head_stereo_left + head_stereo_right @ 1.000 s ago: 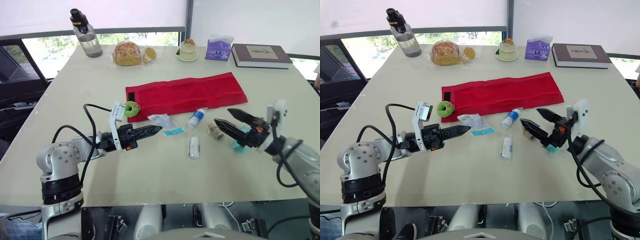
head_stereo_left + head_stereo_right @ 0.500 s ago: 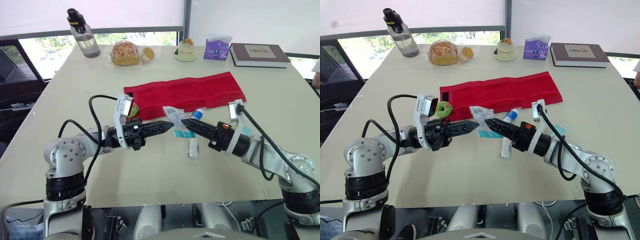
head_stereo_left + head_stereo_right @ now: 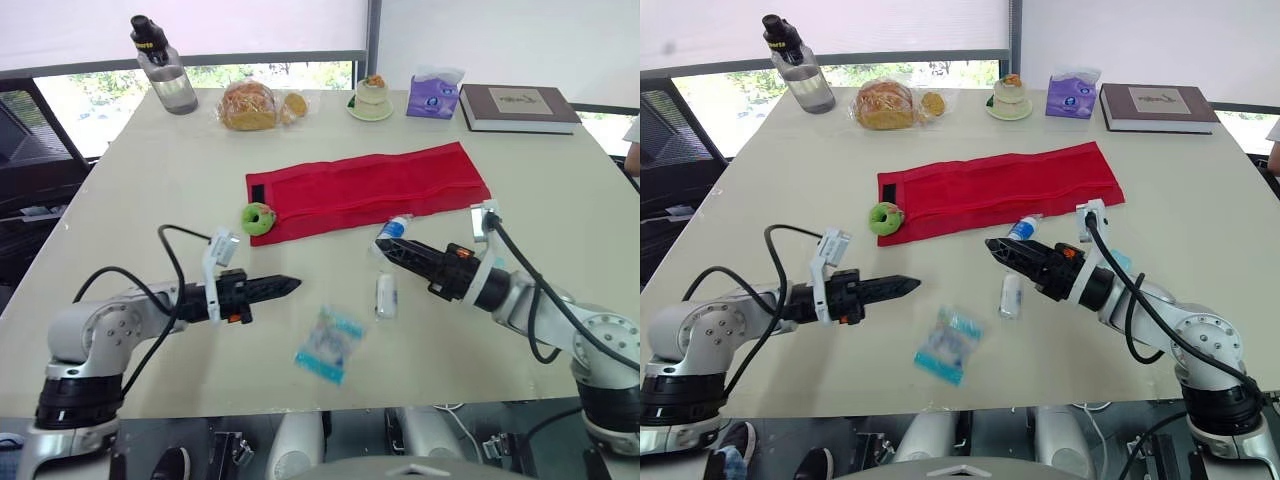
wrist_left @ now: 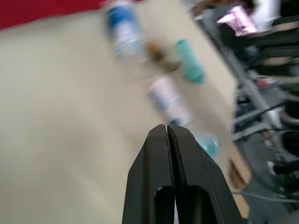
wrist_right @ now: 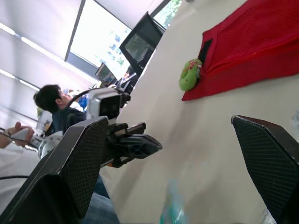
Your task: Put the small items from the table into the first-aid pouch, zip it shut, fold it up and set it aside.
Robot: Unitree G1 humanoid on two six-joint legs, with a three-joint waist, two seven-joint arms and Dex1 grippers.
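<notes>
The clear packet with blue print [image 3: 328, 345] is no longer held up between the two grippers beside the pouch. It now shows near the front edge of the table [image 3: 150, 200], smeared and well apart from both, so it looks dropped or flicked away rather than passed across. Whether it has settled flat I cannot tell.

The left gripper [image 3: 288, 286] has drawn back towards the robot's left and hangs low over the tabletop, its two black fingers pressed together on nothing. The right gripper [image 3: 390, 248] still reaches inward, its fingers spread wide and empty, with its tips just beside the small blue-labelled bottle [image 3: 392, 232].

The red first-aid pouch [image 3: 370, 185] lies unrolled flat across the middle of the table, and none of the small items is seen going into it. A green ring [image 3: 259, 218] touches its left end. A white vial [image 3: 387, 295] lies between the bottle and the packet.

As I judge it, packing is no further along. The packet is farther from the pouch than the other items and close enough to the edge that a careless nudge could send it off. It looks thin and limp, so picking it up again likely means pinching one edge, not pressing down on its face.
</notes>
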